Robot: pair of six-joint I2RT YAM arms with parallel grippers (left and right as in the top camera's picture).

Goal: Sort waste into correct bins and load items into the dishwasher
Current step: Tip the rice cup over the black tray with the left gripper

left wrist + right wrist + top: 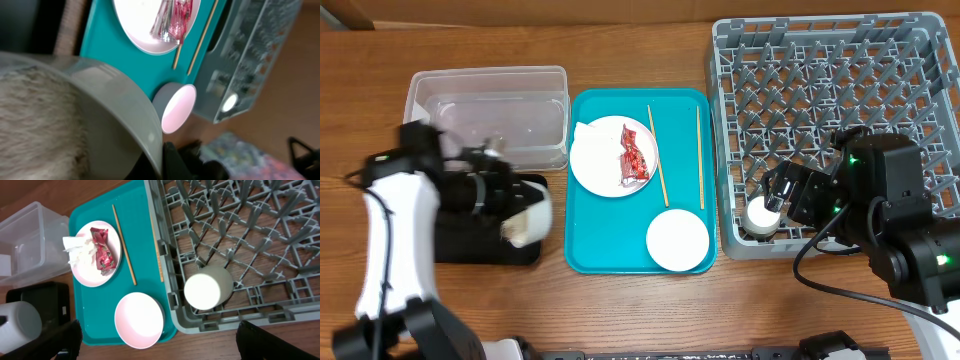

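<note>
Two arms, one loaded. Your left fingers (175, 162) are clenched on the rim of a pale bowl (530, 218), which is tipped over the black tray (470, 250) with rice (35, 125) inside. The bowl looks rigid, smooth and likely slippery, so pinch the rim firmly; the grains are loose and will pour. Your right fingers (272, 340) are spread wide, holding nothing, above the small cup (207, 289) in the dish rack (840, 100) corner. The other bowl (677, 240), plate (605, 165), wrapper (633, 158), napkin (585, 135) and chopsticks (657, 155) lie on the teal tray (610, 245).
</note>
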